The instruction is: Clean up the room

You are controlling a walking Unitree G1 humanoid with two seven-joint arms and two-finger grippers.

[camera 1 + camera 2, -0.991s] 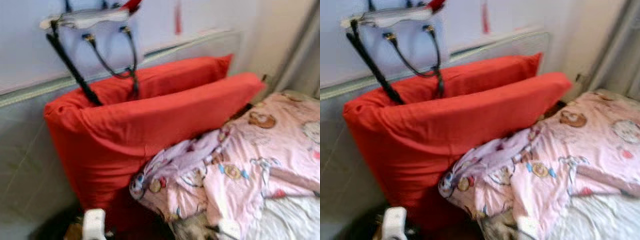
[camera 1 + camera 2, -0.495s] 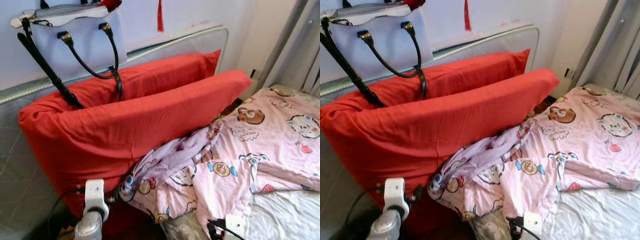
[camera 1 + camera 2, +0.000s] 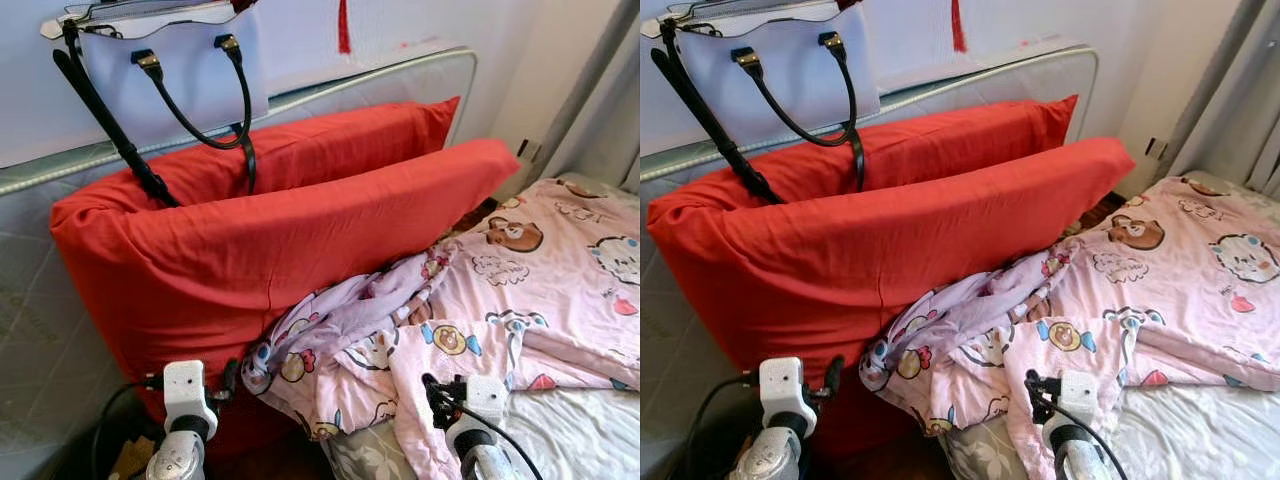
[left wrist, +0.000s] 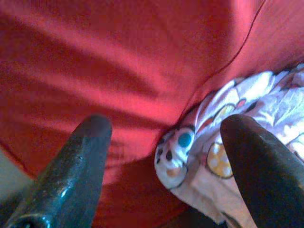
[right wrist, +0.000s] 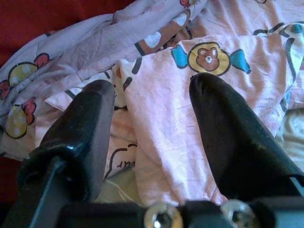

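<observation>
Pink cartoon-print cotton quilt cover [image 3: 520, 300] lies rumpled on the bed against the long red fabric pillow [image 3: 290, 250], and your left hand [image 4: 164, 156] and right hand [image 5: 152, 128] hover wide above it, so reach down and pinch an edge.

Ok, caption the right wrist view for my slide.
Open right gripper poised above a crumpled pink cartoon-print blanket.

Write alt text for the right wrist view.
The right claw, its two black fingers spread open, hovers just above a rumpled pink blanket printed with cartoon bears and sweets. A strip of red pillow shows beyond the blanket.
</observation>
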